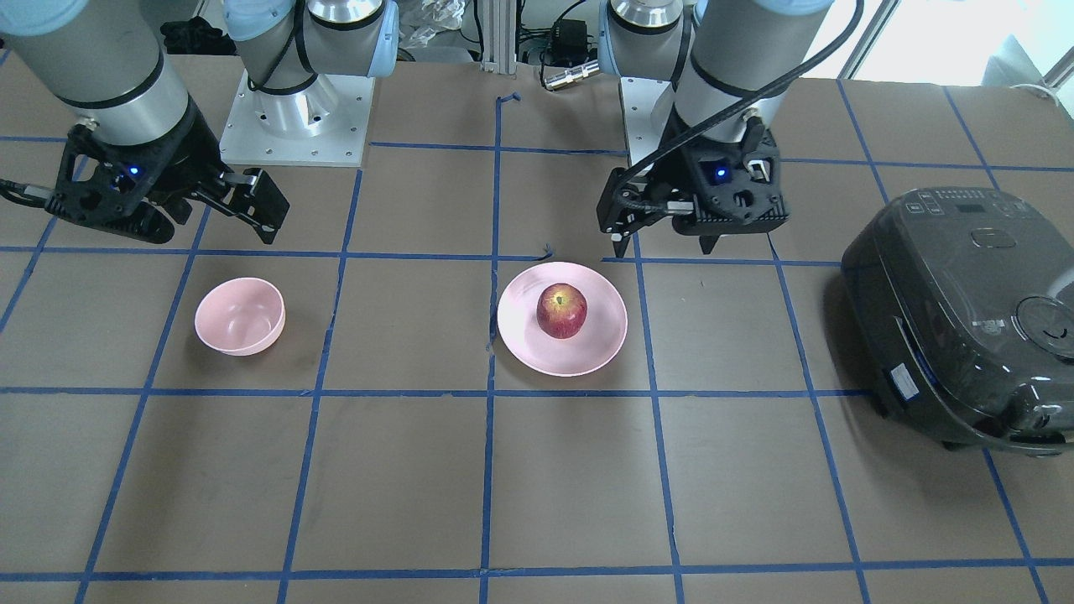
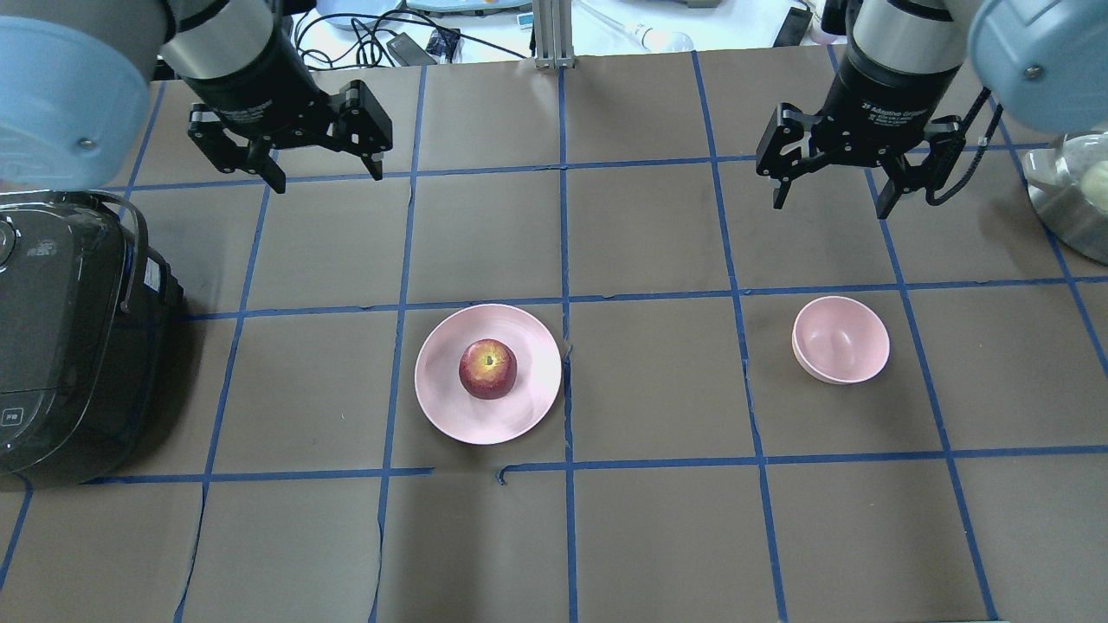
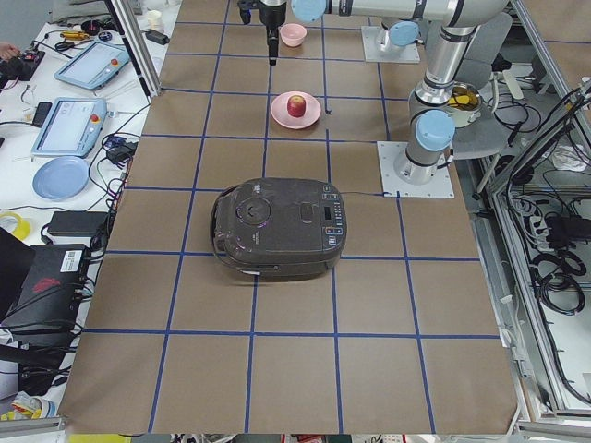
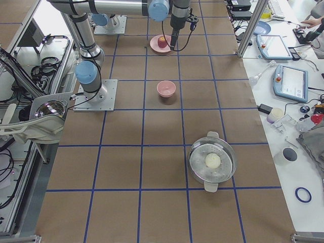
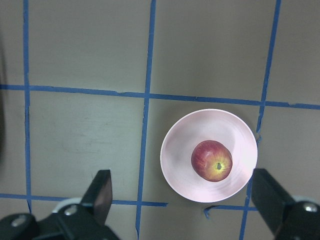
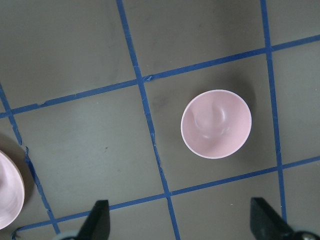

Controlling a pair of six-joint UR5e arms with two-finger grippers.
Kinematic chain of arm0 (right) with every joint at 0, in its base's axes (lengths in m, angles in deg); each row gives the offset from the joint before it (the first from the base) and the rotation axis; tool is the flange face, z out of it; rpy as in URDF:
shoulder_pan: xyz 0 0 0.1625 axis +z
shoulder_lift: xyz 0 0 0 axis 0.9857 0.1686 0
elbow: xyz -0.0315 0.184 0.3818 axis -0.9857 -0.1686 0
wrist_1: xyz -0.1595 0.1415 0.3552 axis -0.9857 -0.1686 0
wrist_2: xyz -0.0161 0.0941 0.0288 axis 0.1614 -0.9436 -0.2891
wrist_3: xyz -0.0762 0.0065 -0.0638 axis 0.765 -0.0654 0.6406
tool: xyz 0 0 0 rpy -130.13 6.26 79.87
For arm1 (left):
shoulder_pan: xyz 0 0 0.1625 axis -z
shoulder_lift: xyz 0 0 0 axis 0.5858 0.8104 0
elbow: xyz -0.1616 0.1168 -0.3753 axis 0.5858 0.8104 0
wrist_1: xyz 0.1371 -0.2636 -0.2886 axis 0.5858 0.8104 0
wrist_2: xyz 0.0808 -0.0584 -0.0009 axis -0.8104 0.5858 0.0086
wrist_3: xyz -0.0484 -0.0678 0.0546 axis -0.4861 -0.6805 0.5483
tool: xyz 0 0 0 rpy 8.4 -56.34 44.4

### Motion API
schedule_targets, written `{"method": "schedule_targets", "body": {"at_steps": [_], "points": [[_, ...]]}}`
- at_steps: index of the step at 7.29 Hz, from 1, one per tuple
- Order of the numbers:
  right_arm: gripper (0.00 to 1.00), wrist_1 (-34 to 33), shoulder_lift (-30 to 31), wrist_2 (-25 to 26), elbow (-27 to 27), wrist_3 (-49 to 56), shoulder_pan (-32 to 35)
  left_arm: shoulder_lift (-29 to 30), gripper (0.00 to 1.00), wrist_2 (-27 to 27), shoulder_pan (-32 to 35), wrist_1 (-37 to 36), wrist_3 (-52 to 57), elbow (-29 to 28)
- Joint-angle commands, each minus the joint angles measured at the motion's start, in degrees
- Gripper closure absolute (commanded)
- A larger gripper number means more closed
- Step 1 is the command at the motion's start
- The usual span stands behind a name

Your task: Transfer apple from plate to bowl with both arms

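The red apple (image 1: 561,310) (image 2: 487,369) sits upright in the middle of the wide pale pink plate (image 1: 587,356) (image 2: 530,407) near the table's centre. The small deep pink bowl (image 1: 240,316) (image 2: 840,339) stands empty on the robot's right side. My left gripper (image 2: 329,180) (image 1: 664,247) is open and empty, above the table behind the plate. The left wrist view shows the apple (image 5: 211,161) on the plate (image 5: 175,160) between its fingers. My right gripper (image 2: 829,208) (image 1: 210,222) is open and empty, above the table behind the bowl (image 6: 216,124).
A dark rice cooker (image 2: 61,329) (image 1: 965,319) stands at the table's left end. A steel pot (image 2: 1073,190) (image 4: 212,161) with a pale round item inside stands at the right end. Blue tape lines grid the brown table.
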Motion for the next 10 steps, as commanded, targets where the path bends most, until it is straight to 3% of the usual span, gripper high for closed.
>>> {"method": "schedule_targets", "body": {"at_steps": [1,3,5,8,10], "points": [[0.00,-1.00,-2.91,-0.60,1.31,14.00,-9.23,2.03,0.00,-0.27,2.79,-4.64,-3.50,5.69],[0.00,-8.35,-4.68,-0.07,4.29,23.20,-11.30,2.83,0.00,-0.27,3.32,-12.73,-5.16,14.13],[0.00,-19.59,-8.79,-0.15,11.39,37.25,-13.74,5.71,0.00,-0.27,4.80,-21.07,-7.45,18.90],[0.00,-26.82,-11.53,-0.60,19.23,39.76,-14.99,10.64,0.00,-3.17,9.12,-24.70,-9.40,20.32],[0.00,-27.46,-11.62,-0.51,22.40,39.68,-15.08,12.22,0.02,-3.00,9.12,-24.97,-8.69,20.84]]}}
